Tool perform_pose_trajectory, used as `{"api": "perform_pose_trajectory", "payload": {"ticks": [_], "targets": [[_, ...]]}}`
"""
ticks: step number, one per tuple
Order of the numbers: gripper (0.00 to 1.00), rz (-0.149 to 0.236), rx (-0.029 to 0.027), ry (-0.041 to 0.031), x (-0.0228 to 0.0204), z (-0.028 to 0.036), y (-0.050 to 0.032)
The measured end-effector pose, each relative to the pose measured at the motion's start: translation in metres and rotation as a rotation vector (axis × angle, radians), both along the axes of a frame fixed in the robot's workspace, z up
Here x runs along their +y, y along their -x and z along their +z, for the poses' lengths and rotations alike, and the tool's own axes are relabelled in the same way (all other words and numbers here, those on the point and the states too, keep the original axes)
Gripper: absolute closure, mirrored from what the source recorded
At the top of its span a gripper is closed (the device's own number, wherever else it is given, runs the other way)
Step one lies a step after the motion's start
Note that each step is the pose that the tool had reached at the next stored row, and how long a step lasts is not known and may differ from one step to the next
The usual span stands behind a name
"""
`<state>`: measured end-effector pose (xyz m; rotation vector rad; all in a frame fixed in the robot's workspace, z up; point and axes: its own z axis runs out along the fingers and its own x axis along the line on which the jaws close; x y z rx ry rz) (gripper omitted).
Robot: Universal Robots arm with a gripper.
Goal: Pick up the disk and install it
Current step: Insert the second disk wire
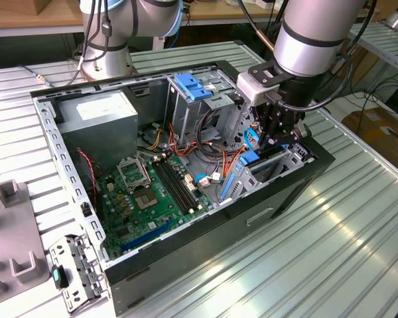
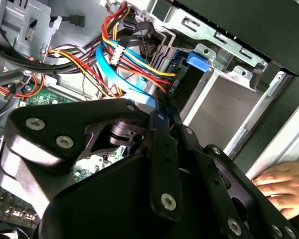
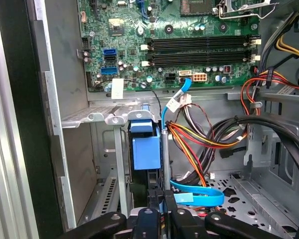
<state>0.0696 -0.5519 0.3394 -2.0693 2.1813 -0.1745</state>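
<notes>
blue-framed disk (image 3: 145, 149) standing edgewise in its bay, tool (image 3: 156, 215) gripping its end

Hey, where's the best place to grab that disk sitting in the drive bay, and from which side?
Probably by the blue tab on the exposed end of the disk, coming from above through the case's open side: it stands on edge between silver bay walls, so only that end looks reachable.

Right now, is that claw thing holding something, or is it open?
Gripper: down inside the computer case at the drive bay, over the disk; it is closed on something, most likely the disk.
</notes>
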Motion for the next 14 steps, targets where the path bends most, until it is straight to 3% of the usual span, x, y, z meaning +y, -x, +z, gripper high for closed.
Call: {"api": "perform_pose_trajectory", "payload": {"ticks": [2,3,4,5,6,14], "targets": [[0.83,0.000,-0.0001,-0.0005,-0.0001,0.0001,0.0000],[0.76,0.000,0.0000,0.0000,0.0000,0.0081,0.0000],[0.76,0.000,-0.0001,-0.0003,-0.0001,0.0177,-0.0001],[0.76,0.000,-0.0001,-0.0003,0.0000,0.0178,-0.0001],[0.89,0.000,0.0000,-0.0001,0.0000,0.0180,-0.0001],[0.89,0.000,0.0000,-0.0001,0.0000,0.0182,-0.0001]]}}
